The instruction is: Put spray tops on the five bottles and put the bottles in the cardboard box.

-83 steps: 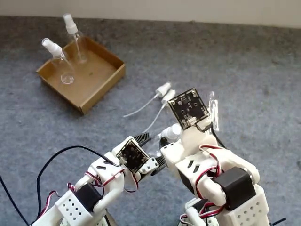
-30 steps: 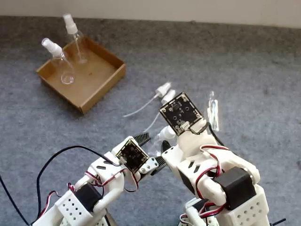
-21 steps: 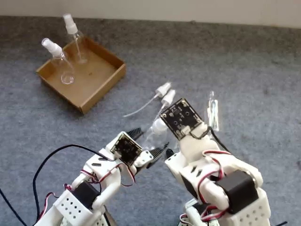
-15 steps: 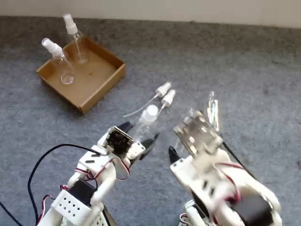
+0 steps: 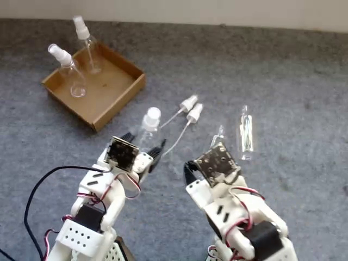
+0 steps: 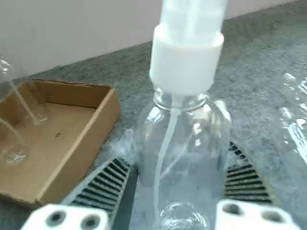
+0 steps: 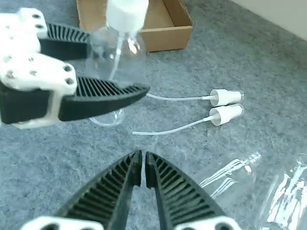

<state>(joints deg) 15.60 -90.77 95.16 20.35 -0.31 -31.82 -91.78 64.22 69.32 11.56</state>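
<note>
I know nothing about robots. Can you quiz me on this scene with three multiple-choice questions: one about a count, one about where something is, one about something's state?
1. How many bottles stand in the cardboard box? A) none B) two C) four
2. Where is the capped bottle nearest the arms? A) inside that box B) held in the left gripper C) flat on the carpet
3. The right gripper is: A) wide open B) shut on a spray top C) shut, empty

Answers: 1 B, two standing bottles show inside its walls. 2 B, ribbed fingers flank the glass. 3 C, its fingers meet with nothing between.
</note>
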